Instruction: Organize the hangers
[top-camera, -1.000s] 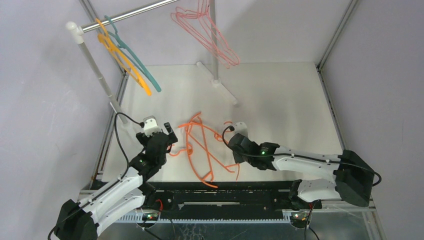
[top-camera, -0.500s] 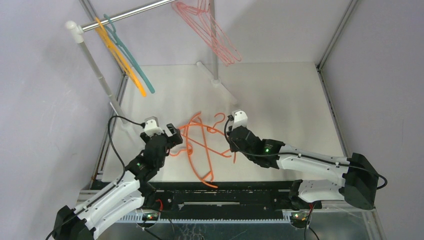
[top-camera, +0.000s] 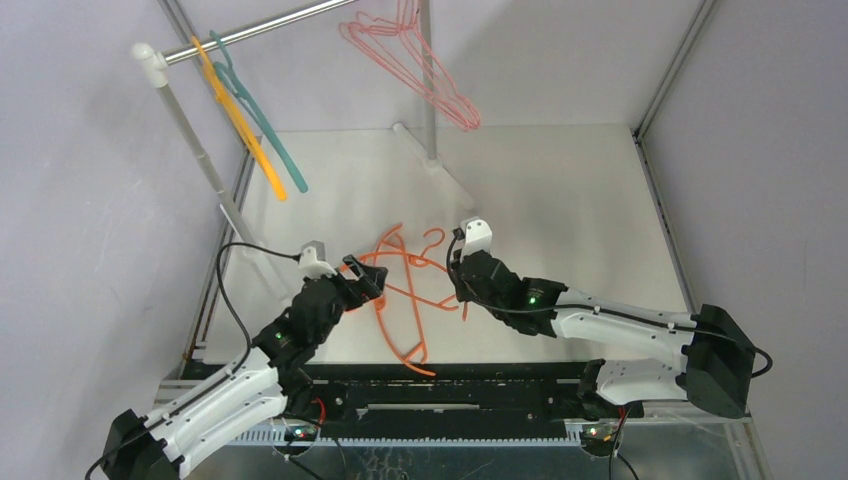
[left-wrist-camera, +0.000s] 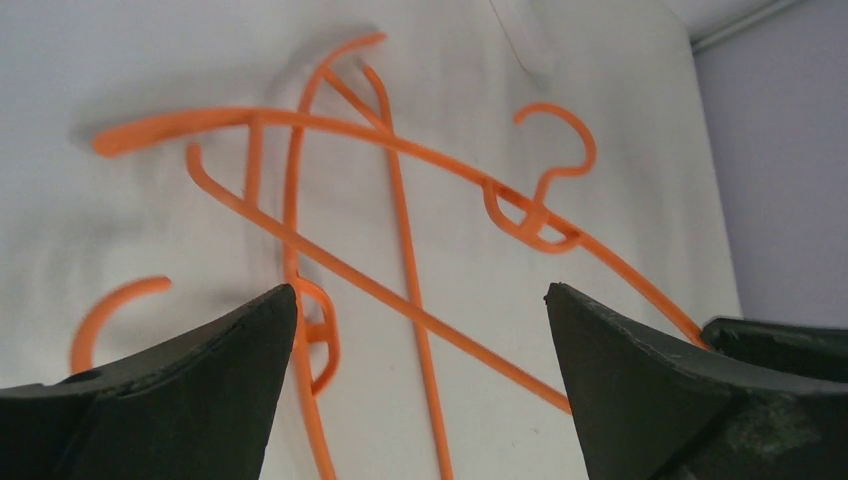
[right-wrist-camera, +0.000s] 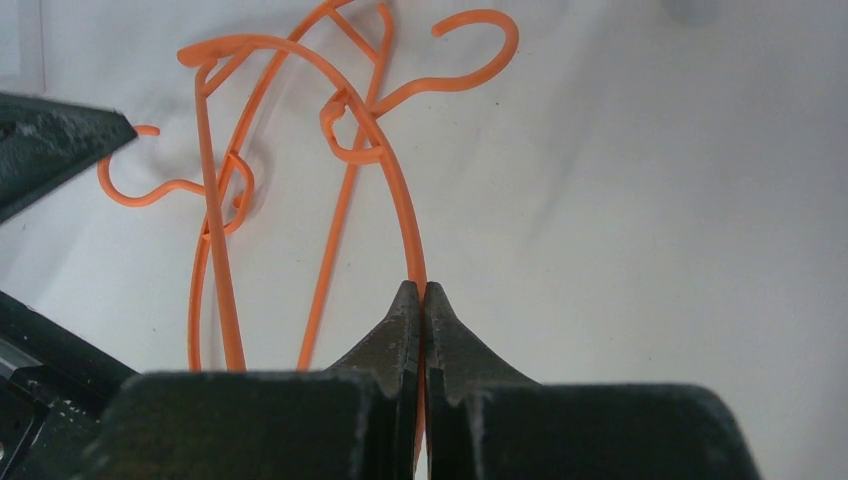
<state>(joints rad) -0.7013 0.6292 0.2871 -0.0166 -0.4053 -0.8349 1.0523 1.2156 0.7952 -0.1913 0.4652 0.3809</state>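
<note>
Right pincer pinches orange hanger tangled with second hanger.

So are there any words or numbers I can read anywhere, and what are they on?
None: no words, numbers, brands or signs show in any view. The orange hangers, the silver rail, the left gripper and the right gripper are all plain.

No legible text (nor labels)
</note>
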